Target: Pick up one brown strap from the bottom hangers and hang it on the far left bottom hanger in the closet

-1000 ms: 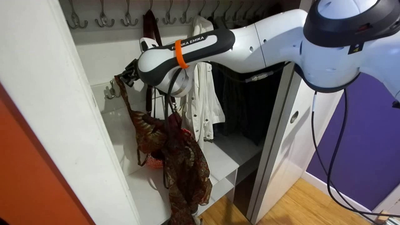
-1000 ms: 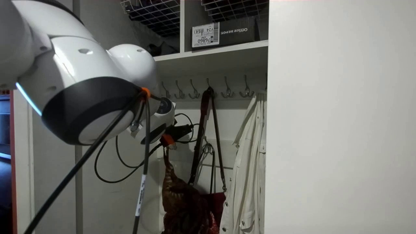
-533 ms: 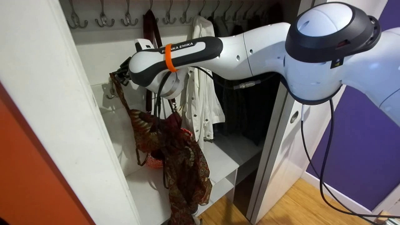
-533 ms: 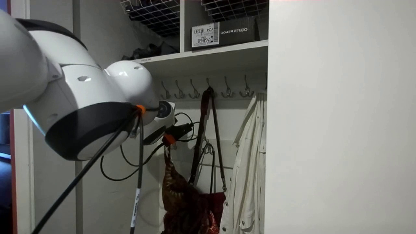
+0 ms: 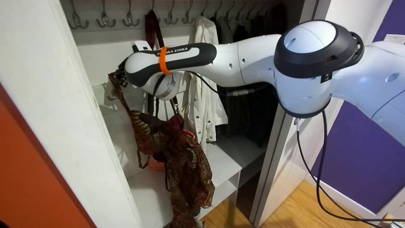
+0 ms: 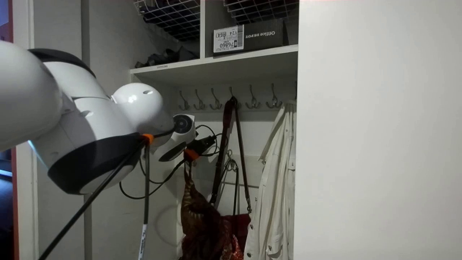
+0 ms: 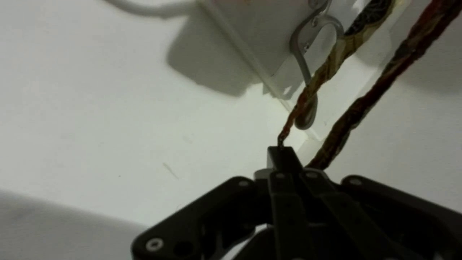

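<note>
In the wrist view we see the claw [image 7: 281, 151] closed tight, its tips pinching the brown strap [image 7: 321, 76] where it narrows. From there the strap runs past the far left bottom hanger [image 7: 302, 68], crossing in front of a prong; we cannot tell whether it loops around it. A second brown strand [image 7: 357, 109] passes just right of the tips. In an exterior view we find the patterned cloth bag [image 5: 190, 158] drooping from the strap at the closet [image 5: 107, 57], a white jacket [image 5: 204, 95] hanging near it
</note>
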`<state>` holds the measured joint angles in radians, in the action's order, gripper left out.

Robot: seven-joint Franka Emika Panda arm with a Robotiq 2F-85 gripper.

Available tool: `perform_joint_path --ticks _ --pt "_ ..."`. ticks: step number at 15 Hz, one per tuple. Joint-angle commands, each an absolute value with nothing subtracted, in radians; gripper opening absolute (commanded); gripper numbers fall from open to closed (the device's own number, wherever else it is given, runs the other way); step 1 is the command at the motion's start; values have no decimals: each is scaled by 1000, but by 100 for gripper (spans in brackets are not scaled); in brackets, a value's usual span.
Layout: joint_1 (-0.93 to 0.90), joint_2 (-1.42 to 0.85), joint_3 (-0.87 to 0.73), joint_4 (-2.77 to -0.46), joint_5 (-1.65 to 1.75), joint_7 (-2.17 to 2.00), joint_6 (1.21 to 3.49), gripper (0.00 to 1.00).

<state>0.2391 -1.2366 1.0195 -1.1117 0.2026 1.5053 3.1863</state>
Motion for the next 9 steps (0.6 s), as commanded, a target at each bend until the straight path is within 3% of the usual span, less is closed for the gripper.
perform_joint_path --ticks 1,9 --pt "177 -1296 1026 -978 223 1555 3134 0" --pt "106 -1347 1024 -818 221 1663 3053 0"
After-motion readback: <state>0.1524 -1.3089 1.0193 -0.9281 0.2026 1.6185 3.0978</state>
